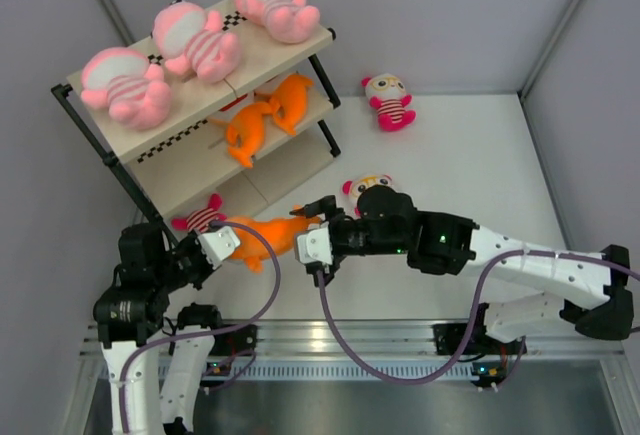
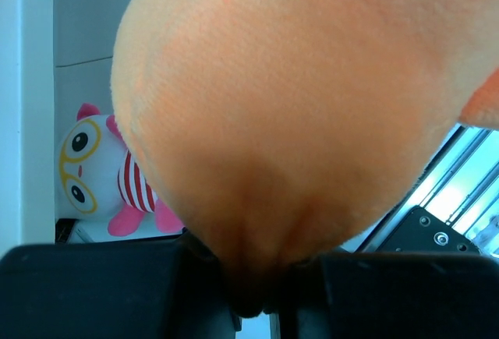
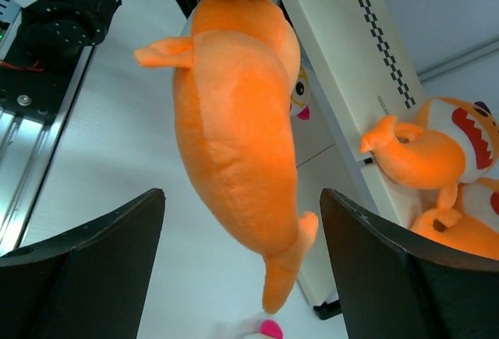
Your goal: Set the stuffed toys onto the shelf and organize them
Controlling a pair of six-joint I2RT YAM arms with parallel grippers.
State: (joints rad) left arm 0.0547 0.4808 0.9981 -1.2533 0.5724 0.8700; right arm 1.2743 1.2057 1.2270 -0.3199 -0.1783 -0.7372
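Your orange shark point(image 1: 272, 234) is just near of the shelf point(image 1: 180, 183), by its lowest board. Your left gripper point(image 2: 257, 300) pinches one end of it, jaws tight on the plush. Your right gripper point(image 3: 242, 195) faces it from the right, jaws spread wide and clear of it. Two orange toys point(image 1: 265, 115) lie on the middle board and three pink toys point(image 1: 195, 40) on top. One striped doll point(image 1: 390, 102) sits far right on the table point(image 1: 480, 165).
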